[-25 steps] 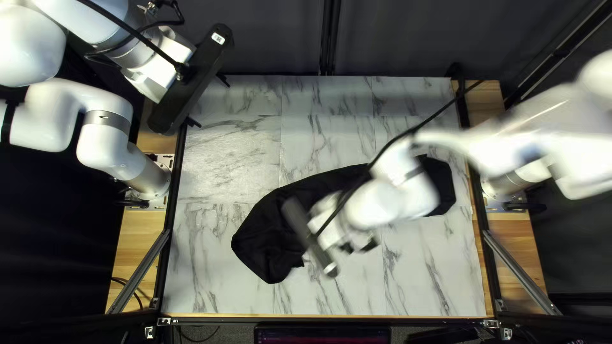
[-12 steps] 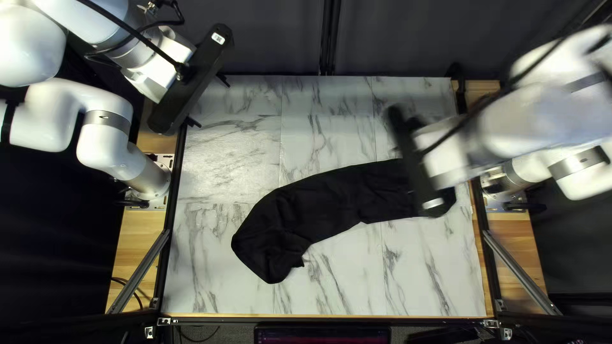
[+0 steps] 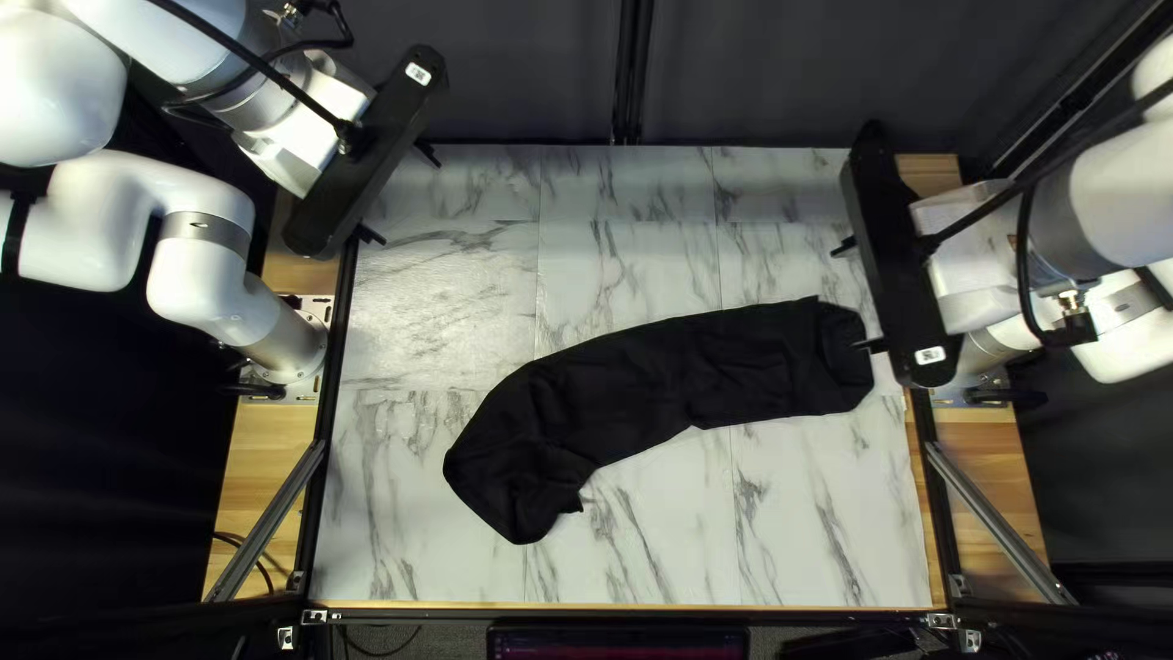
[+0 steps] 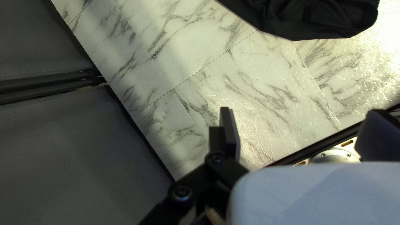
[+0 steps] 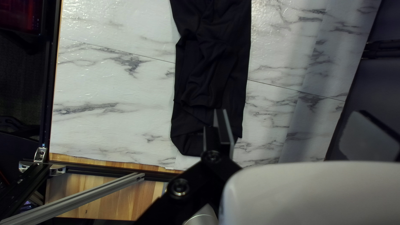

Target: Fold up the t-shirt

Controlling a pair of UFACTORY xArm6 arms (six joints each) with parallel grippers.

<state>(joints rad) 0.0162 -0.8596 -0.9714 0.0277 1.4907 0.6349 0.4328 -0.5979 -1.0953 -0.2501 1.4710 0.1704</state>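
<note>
The black t-shirt [image 3: 635, 385] lies as a long, bent strip across the table, its wider, crumpled end towards the near left. My left gripper [image 3: 403, 196] hangs over the table's far left corner, away from the cloth. My right gripper [image 3: 853, 298] is above the right edge, close to the strip's right end. In the left wrist view, the t-shirt [image 4: 304, 18] is well ahead of my gripper [image 4: 301, 118], whose fingers stand apart, holding nothing. From the right wrist, the t-shirt [image 5: 212, 71] extends ahead, its end beside one finger of my open, empty gripper [image 5: 293, 121].
Marble-patterned tabletop [image 3: 440, 306] shows around the cloth. Dark rails [image 3: 328, 428] and wooden strips [image 3: 263, 458] border it at the sides. A dark curtain [image 3: 513, 73] hangs behind the far edge, and a screen [image 3: 617, 643] stands at the near edge.
My right arm has swung from over the middle of the t-shirt to the table's right edge, uncovering the cloth. The t-shirt and my left arm have not visibly moved.
</note>
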